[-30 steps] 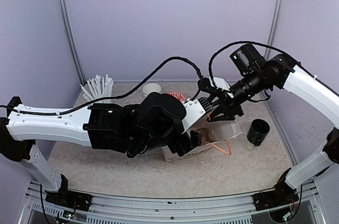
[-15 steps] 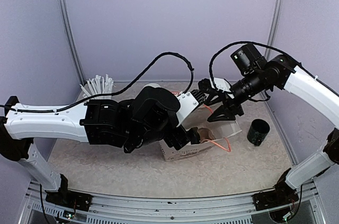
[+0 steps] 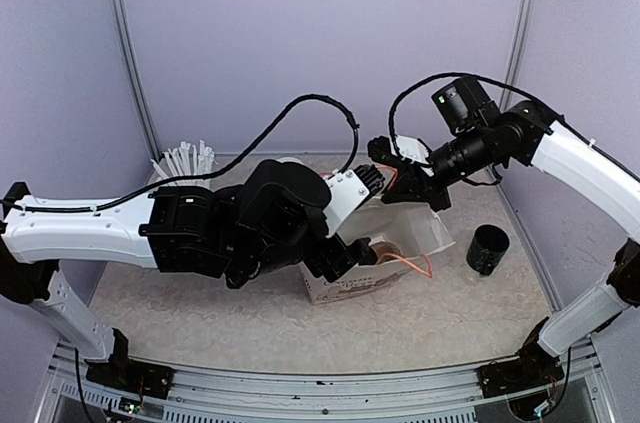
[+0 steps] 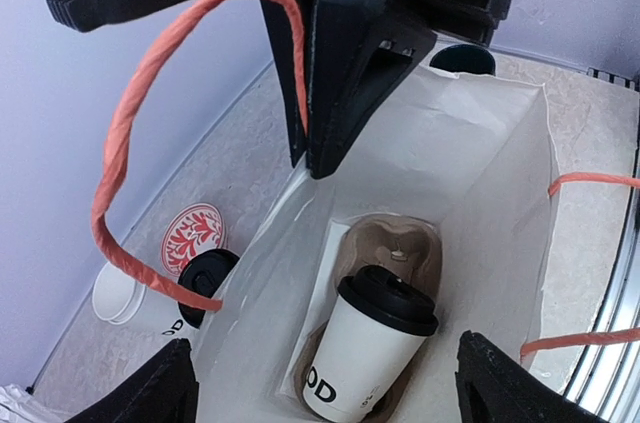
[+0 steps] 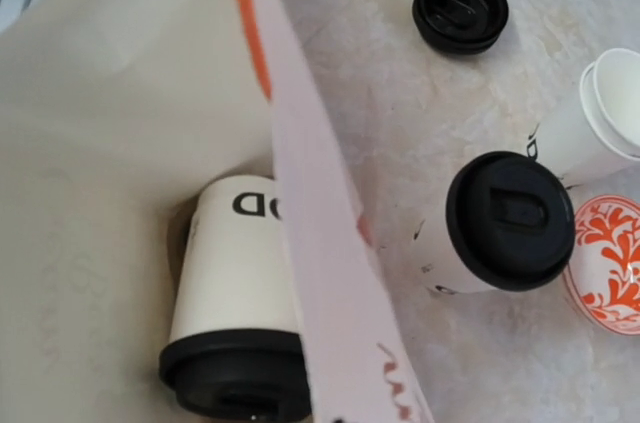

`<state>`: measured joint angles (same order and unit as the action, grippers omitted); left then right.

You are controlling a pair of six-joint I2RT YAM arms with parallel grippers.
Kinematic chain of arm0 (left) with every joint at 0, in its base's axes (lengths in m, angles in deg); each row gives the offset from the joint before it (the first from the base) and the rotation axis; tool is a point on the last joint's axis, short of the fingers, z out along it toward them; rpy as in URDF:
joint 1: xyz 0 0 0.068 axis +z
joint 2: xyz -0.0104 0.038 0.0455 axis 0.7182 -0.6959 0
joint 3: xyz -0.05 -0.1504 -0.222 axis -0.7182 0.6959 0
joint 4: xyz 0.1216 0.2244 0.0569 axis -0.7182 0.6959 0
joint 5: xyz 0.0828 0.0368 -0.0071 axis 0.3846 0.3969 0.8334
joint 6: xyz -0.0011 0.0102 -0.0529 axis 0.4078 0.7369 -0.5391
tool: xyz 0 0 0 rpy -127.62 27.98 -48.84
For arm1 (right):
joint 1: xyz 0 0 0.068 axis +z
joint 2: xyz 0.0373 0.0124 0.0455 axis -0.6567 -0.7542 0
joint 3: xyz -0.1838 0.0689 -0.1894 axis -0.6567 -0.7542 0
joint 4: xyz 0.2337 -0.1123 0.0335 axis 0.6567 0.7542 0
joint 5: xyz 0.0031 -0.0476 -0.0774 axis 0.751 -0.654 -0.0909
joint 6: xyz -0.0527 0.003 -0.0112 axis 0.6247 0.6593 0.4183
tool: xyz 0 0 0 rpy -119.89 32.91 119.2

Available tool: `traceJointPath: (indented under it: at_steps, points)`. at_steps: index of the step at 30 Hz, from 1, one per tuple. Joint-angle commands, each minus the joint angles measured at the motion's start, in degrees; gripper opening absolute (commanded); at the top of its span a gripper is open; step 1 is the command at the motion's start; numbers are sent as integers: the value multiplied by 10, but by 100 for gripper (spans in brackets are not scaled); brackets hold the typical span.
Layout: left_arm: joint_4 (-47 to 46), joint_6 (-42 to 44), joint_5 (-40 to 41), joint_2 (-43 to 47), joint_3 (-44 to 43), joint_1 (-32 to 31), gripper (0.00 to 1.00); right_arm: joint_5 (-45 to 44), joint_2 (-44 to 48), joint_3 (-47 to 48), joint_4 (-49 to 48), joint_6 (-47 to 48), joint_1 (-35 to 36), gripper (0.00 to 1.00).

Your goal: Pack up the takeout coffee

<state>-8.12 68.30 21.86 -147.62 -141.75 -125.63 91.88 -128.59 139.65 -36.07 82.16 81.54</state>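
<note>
My right claw (image 4: 318, 155) is pressing its fingers together on the far rim of the paper bag (image 4: 480, 173), at the top centre of the left wrist view. The orange handle (image 4: 112, 143) is looping down from beside it. A second ago this claw was standing half spread and pointing down at the bag's right side. Now, in the overhead view, it is sitting higher and further toward the upper left, and the bag's mouth is gaping wider beneath it.

My left claw (image 4: 342, 388) is hanging spread wide over that mouth, one fingertip in each lower corner of its own view, gripping nothing. It is as wide as before, though its arm has been drawing back toward the left of the overhead frame.

Inside the bag, the first cup (image 4: 365, 363) is standing in a brown cardboard carrier (image 4: 395, 243), low in the centre of the left wrist view. It is white paper with a round black lid on and bold black letters near its base.

The second cup (image 5: 510, 218), also white with a black lid, is standing outside on the table (image 5: 400, 113), right of centre in the right wrist view, near the bag's wall. A lidless white cup (image 5: 612, 108) and a red-patterned disc (image 5: 610, 255) are sitting close by it.
</note>
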Motion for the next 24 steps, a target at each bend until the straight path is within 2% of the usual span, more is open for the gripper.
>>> traceJointPath:
  at_steps: [1,9,20,24]
  points:
    - [-3,24,-9,30,1,-20,86,10,1,29,27,-13,1,0]
    - [53,59,-90,22,-56,-30,70,22,11,41,48,-35,1,0]
    - [156,58,-82,-88,-173,-20,59,47,37,35,63,-70,1,0]
    - [178,69,-69,-115,-188,-26,57,46,50,24,57,-74,2,0]
